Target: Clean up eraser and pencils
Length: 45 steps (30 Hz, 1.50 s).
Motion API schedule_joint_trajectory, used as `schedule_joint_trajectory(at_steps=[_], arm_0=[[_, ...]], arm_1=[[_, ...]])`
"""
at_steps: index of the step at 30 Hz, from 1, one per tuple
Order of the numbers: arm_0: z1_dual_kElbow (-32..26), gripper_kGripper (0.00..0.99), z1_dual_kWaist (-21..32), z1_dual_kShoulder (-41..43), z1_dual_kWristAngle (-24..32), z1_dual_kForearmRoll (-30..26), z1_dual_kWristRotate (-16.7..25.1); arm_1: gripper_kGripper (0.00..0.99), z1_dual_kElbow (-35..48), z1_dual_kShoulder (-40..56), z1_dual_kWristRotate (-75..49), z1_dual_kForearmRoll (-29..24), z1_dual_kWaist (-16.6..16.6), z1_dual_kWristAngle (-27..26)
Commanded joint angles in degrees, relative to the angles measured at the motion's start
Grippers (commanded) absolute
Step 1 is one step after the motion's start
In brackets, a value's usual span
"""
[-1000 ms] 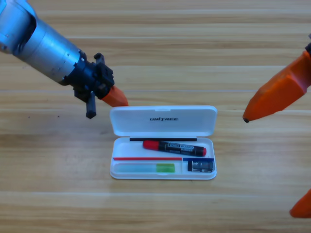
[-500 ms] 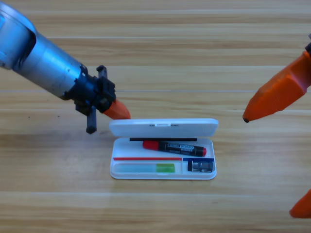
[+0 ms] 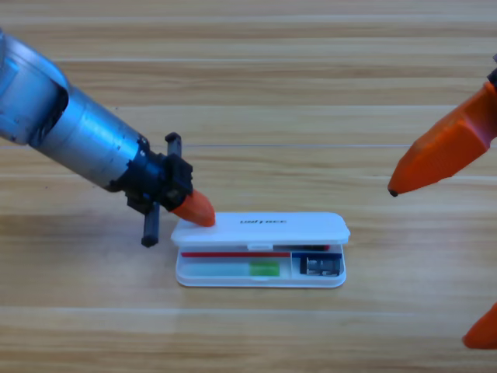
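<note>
Robot lab bench: bare wooden table (image 3: 256, 78), grey arm (image 3: 70, 132), white case (image 3: 260, 241)

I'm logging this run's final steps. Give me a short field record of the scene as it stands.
case: white case on the wooden table, lid tilted partly over the tray
pale green pencil: front left compartment
eraser: front right compartment
black marker: mostly hidden under the lid
left gripper: tip at the lid's left end
right gripper: waiting at right edge

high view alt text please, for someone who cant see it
The left gripper presses on the half-closed lid of a white plastic case holding a pale green-tipped pen and a small dark eraser. The right gripper waits at the right edge.
</note>
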<state>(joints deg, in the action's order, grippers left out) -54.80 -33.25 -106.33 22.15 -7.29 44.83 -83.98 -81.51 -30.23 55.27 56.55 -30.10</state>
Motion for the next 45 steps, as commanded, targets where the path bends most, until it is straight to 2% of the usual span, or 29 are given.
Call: schedule_joint_trajectory(at_steps=[1,18,34,45], arm_0=[[3.1,0.000,-2.3,-1.2,-0.7,1.9,0.6],[5.7,0.000,-5.9,-2.5,-1.3,5.3,0.8],[8.1,0.000,-6.2,-5.2,-2.5,9.5,1.1],[8.8,0.000,-6.2,-5.6,-3.1,10.5,1.8]], arm_1=[[0.989,2.0,-1.5,0.2,-0.9,0.3,-0.6],[0.989,2.0,-1.5,0.2,-0.9,0.3,-0.6],[0.988,2.0,-1.5,0.2,-0.9,0.3,-0.6],[0.988,2.0,-1.5,0.2,-0.9,0.3,-0.6]])
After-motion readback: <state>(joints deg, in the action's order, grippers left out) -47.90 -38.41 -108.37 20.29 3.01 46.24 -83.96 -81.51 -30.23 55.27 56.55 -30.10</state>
